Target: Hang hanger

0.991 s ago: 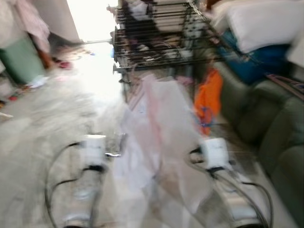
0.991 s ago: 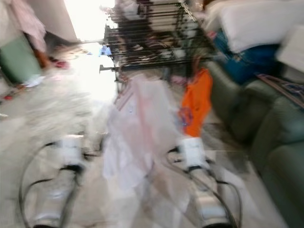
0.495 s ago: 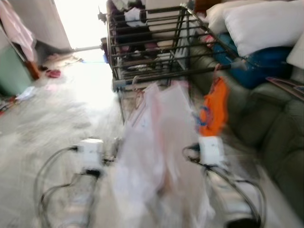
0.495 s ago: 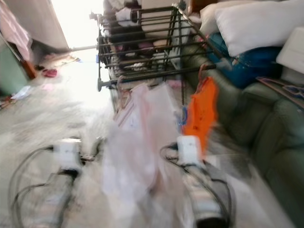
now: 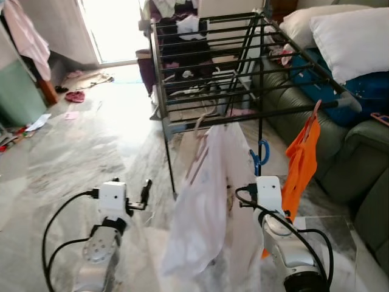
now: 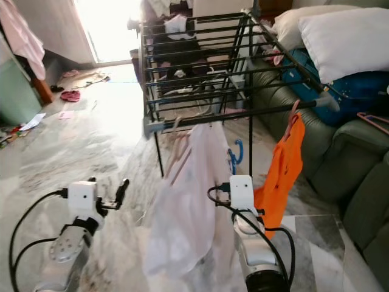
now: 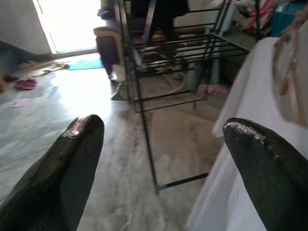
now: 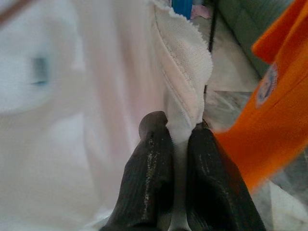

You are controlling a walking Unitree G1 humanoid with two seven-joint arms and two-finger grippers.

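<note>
Right claw [image 8: 177, 134] clamped on a fold of the white garment [image 5: 203, 201], which is on a blue hanger [image 5: 196, 155] just below the near rail of the black drying rack [image 5: 213, 67]. Left claw [image 7: 159, 139] spread wide apart, gripping nothing, low over the marble floor [image 5: 73, 158]. Orange garment [image 5: 302, 161] hanging off the rack's right end, beside the green sofa [image 5: 358, 164].

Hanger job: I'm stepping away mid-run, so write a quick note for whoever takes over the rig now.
Right pincer: shut on the white garment.
Left pincer: open, holding nothing, low beside the garment.
The garment's hanger is below the drying rack front rail; whether its hook is seated I can't tell.
An orange shirt already hangs there.
Left: make sure the hook is seated on the rail, then release the cloth.
</note>
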